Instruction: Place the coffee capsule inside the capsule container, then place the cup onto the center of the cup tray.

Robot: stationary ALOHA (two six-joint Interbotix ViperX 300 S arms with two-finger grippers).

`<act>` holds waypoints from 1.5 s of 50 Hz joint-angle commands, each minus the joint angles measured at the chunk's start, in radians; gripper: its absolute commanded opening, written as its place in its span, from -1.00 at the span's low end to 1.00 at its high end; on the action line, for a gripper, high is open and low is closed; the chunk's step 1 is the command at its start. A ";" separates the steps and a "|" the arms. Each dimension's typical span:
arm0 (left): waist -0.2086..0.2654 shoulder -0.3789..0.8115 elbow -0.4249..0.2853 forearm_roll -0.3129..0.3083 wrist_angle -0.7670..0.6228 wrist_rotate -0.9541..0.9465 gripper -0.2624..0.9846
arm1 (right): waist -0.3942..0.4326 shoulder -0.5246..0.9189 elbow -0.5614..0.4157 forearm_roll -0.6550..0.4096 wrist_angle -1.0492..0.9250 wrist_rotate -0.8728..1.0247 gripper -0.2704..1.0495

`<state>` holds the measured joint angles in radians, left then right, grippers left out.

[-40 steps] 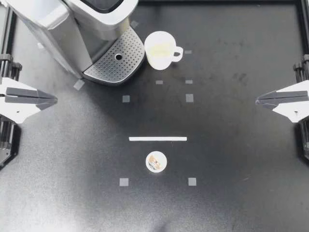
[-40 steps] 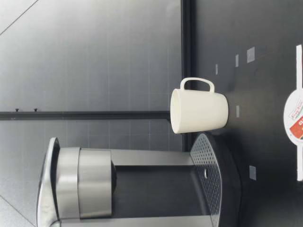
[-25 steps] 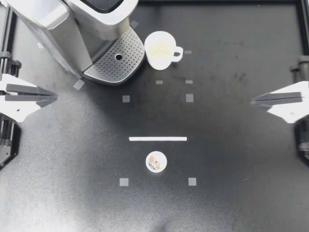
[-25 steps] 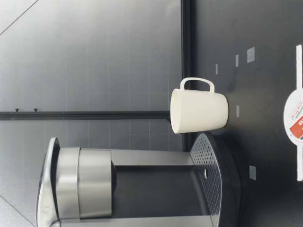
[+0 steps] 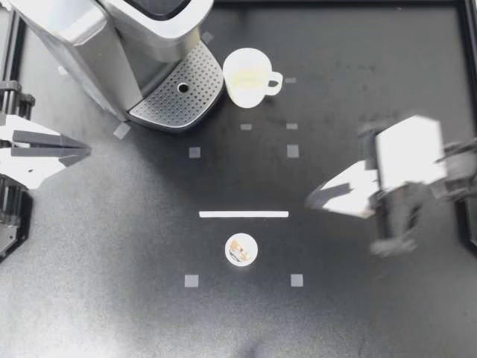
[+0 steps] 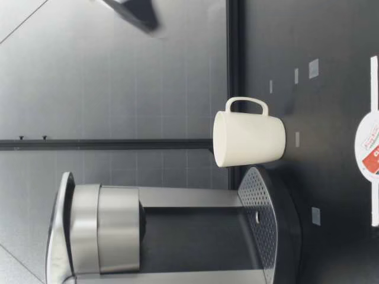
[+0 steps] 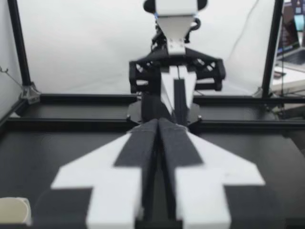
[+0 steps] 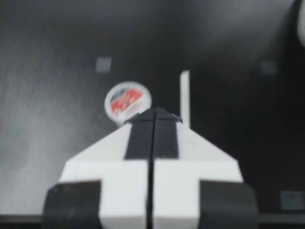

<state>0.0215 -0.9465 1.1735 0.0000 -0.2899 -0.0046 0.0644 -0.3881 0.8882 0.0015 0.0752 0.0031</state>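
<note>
The coffee capsule (image 5: 241, 249), a small white disc with a red lid, lies on the black table just nearer than a white tape line (image 5: 244, 214). The white cup (image 5: 250, 77) stands upright beside the coffee machine's perforated cup tray (image 5: 179, 93). My left gripper (image 5: 86, 151) rests shut at the table's left side. My right gripper (image 5: 309, 201), blurred, is shut, empty, and points toward the capsule from the right. In the right wrist view the capsule (image 8: 127, 101) lies just ahead of the shut right gripper (image 8: 154, 112). The low view shows the cup (image 6: 249, 139) and capsule (image 6: 368, 148).
The silver coffee machine (image 5: 112, 45) fills the back left corner. Small grey tape squares (image 5: 293, 151) mark the table. A blurred gripper (image 6: 133, 10) hangs high above the table in the low view. The left wrist view shows my right arm (image 7: 174, 81) across the table.
My right arm has swung in from the right edge toward the middle of the table and the capsule. A gripper has come into the low view. The left arm stays still.
</note>
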 commanded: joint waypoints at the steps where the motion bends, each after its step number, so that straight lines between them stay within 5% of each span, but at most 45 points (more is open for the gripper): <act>1: 0.002 0.014 -0.029 0.002 -0.008 0.000 -0.37 | 0.020 0.040 -0.048 0.003 0.020 0.000 -0.59; 16: 0.002 0.037 -0.029 0.002 -0.006 0.000 -0.37 | 0.028 0.173 -0.124 0.026 0.118 0.003 -0.40; 37: 0.002 0.040 -0.011 0.002 -0.005 0.000 -0.37 | 0.032 0.345 -0.236 0.034 0.255 0.003 0.84; 75: 0.002 0.032 -0.018 0.002 0.037 -0.002 -0.37 | 0.054 0.528 -0.337 0.034 0.201 -0.009 0.85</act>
<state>0.0215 -0.9173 1.1750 0.0000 -0.2500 -0.0061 0.1120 0.1457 0.5798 0.0337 0.2853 -0.0046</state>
